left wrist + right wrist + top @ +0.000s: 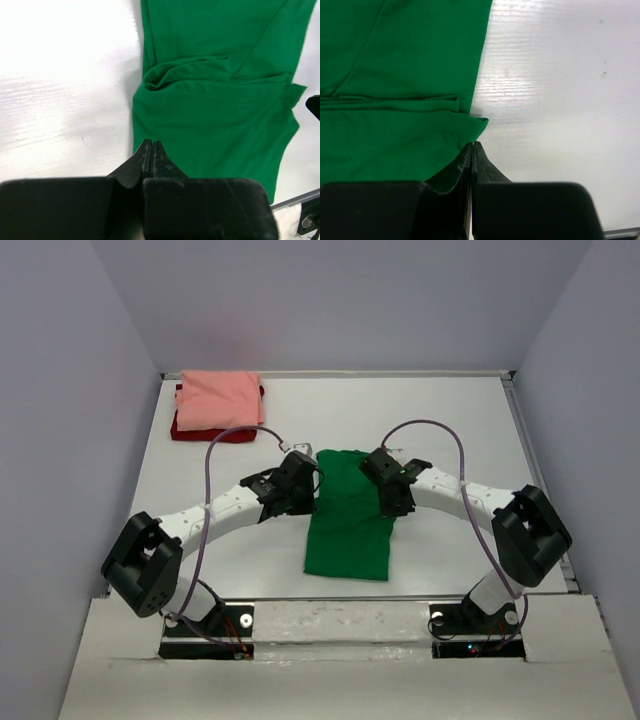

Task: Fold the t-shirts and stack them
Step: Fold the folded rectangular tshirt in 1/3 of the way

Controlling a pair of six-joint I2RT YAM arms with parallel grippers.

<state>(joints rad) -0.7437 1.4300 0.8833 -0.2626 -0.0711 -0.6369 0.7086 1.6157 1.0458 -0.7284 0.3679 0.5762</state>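
Nearest us on the table [450,420], the green shirt [348,525] lies flat at the centre, folded into a long narrow strip that runs from 6 o'clock to 12 o'clock, its near end square and smooth. Midway up the strip we see the two arms meeting it from either side. The left gripper [151,146] sits at the shirt's 9 o'clock edge, its fingers pressed together tip to tip, with the tips over the cloth just inside that edge; we cannot tell whether any cloth is caught between them. Just beyond its tips a creased fold crosses the shirt. The right gripper [472,146] sits at the 3 o'clock edge, likewise closed with its fingers meeting in a thin line, the tips just beside a small corner of cloth that juts out over the white table; here too we cannot tell whether it has hold of the cloth. Farther off, at 11 o'clock in the table's far corner, the pink shirt [220,398] lies folded on top of the red shirt [210,432], well apart from the green one
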